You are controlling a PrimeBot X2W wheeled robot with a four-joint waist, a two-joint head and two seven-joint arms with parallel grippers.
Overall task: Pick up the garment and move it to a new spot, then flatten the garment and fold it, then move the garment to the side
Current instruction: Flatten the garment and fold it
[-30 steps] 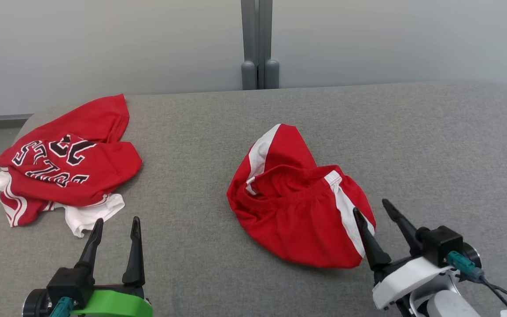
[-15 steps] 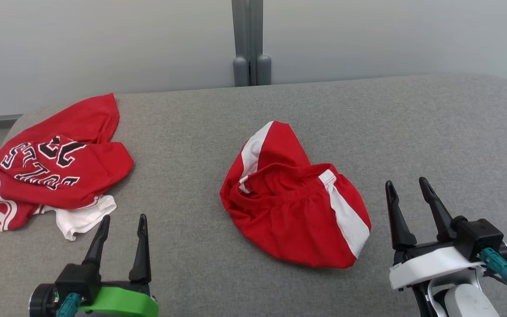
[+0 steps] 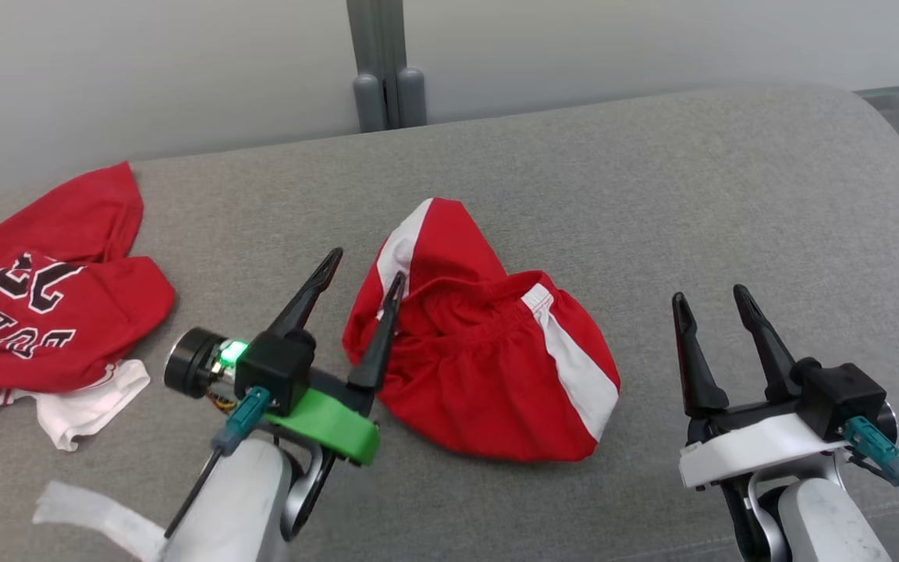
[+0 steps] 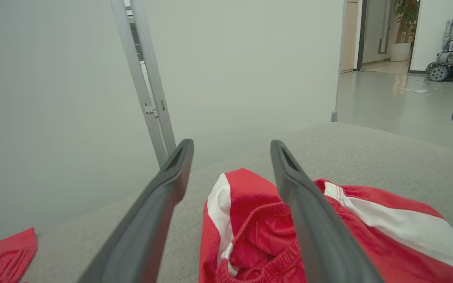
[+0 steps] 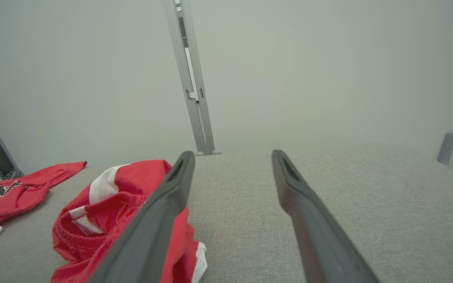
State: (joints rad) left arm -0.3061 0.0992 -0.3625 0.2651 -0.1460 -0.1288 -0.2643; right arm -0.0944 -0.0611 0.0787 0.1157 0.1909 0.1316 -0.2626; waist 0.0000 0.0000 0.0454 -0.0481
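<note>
Head view: crumpled red shorts (image 3: pixel 488 367) lie on the grey desk (image 3: pixel 652 195). The left claw (image 3: pixel 368 263), spread wide, is high over their left edge, not touching cloth, still moving. The right claw (image 3: pixel 708 293) stands wide and clear.
Left wrist view: the waistband (image 4: pixel 264 212) lies ahead between the fingers (image 4: pixel 159 204).
Right wrist view: the shorts lie off to the left.

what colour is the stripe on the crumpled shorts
White, on red shorts; the stripe shows best in the head view.

The shorts (image 3: pixel 488 367) are red with white side stripes, the jersey (image 3: pixel 51 312) is red with black letters outlined in white, the desk (image 3: pixel 652 195) is flecked grey, the left gripper (image 3: pixel 367 263) has a green base, and the right gripper (image 3: pixel 708 293) a white one.
</note>
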